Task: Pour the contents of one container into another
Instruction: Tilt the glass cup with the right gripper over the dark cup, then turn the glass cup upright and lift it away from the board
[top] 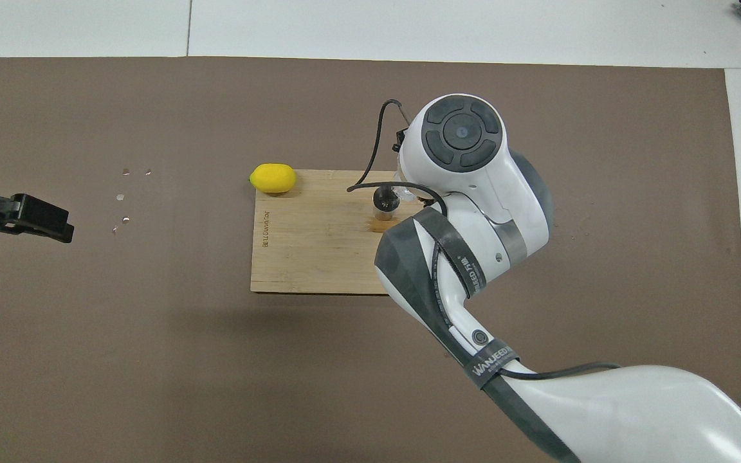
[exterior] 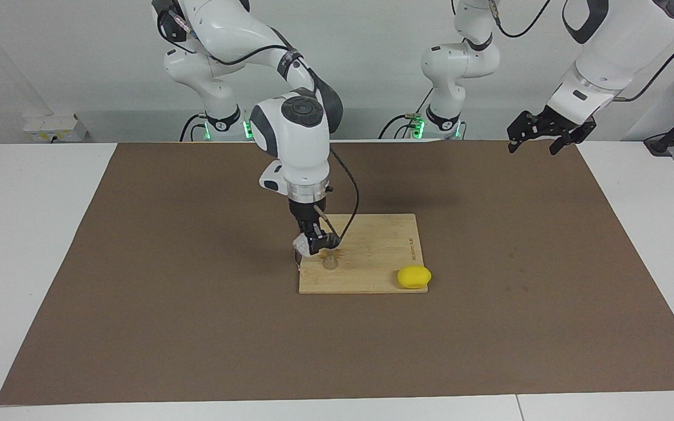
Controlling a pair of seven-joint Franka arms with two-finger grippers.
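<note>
While right gripper (exterior: 316, 241) tilts glass cup (exterior: 302, 242), jigger (exterior: 330, 263) stands below

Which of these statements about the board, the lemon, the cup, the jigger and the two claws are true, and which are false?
1. The lemon lies on a corner of the wooden board. True.
2. The left claw grips the glass cup. False: the right claw is shut on the glass cup; the left claw waits open, up in the air.
3. The jigger stands on the board. True.
4. The cup is held over the lemon. False: it is beside the jigger, at the board's edge toward the right arm's end.
5. The lemon touches the jigger. False: they are apart.
</note>
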